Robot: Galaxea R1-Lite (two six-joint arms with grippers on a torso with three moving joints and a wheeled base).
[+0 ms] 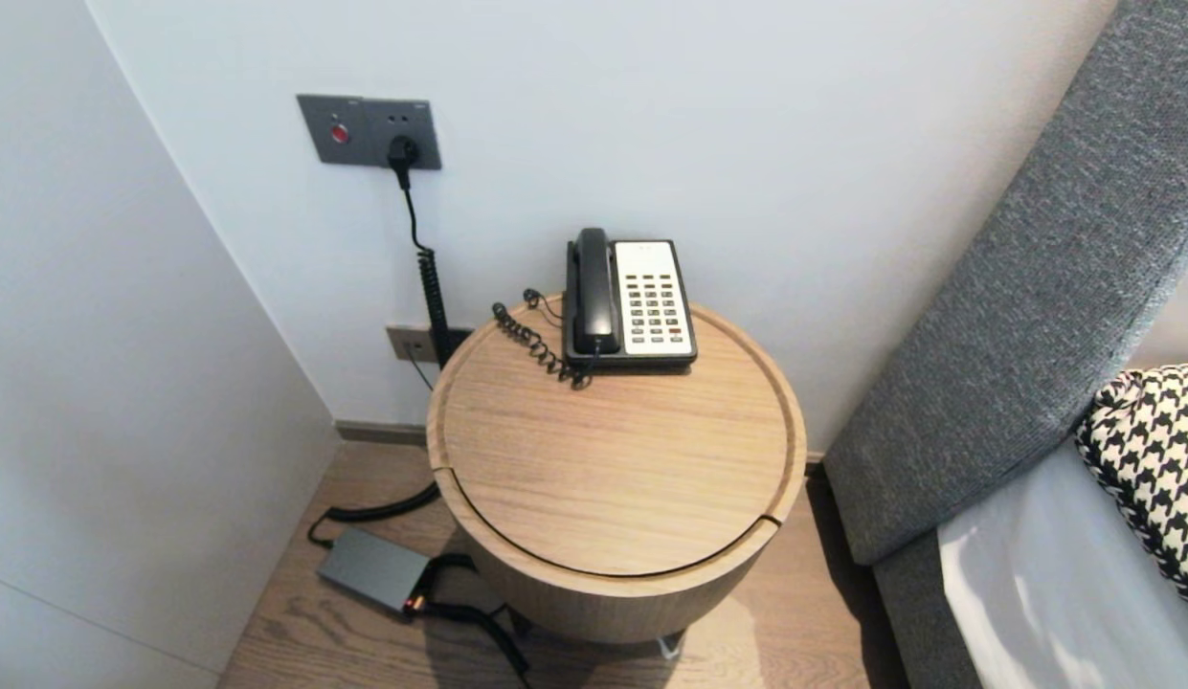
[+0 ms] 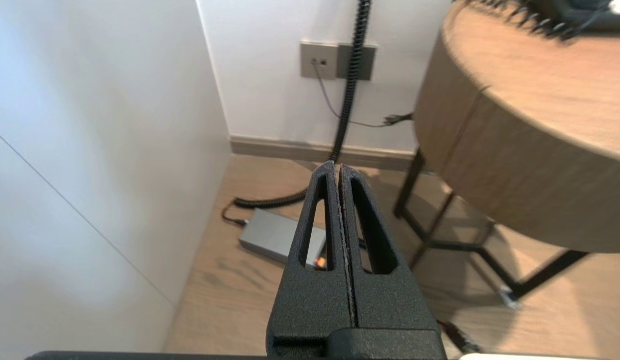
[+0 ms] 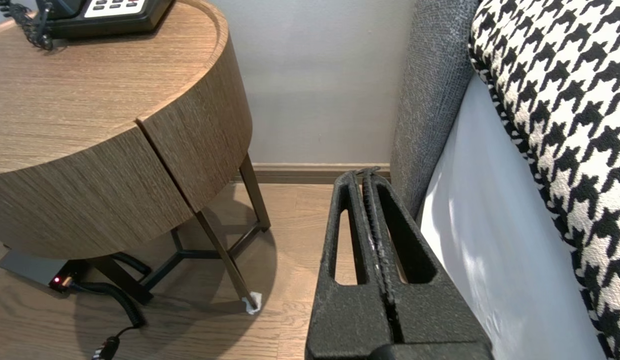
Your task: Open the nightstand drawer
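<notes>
Head view: telephone (image 1: 632, 301) on rimmed table (image 1: 613, 478); left hand (image 2: 338, 167), right hand (image 3: 365, 173) closed.

Telephone (image 1: 632, 301): sitting at the rear of the table (image 1: 613, 478) top.
Adapter (image 1: 373, 569): lying on the floor (image 1: 297, 622), left of the table.
Left gripper (image 2: 338, 167): hanging near the adapter, left of the table.
Right gripper (image 3: 365, 174): hanging between table and bed (image 1: 1024, 584).
</notes>
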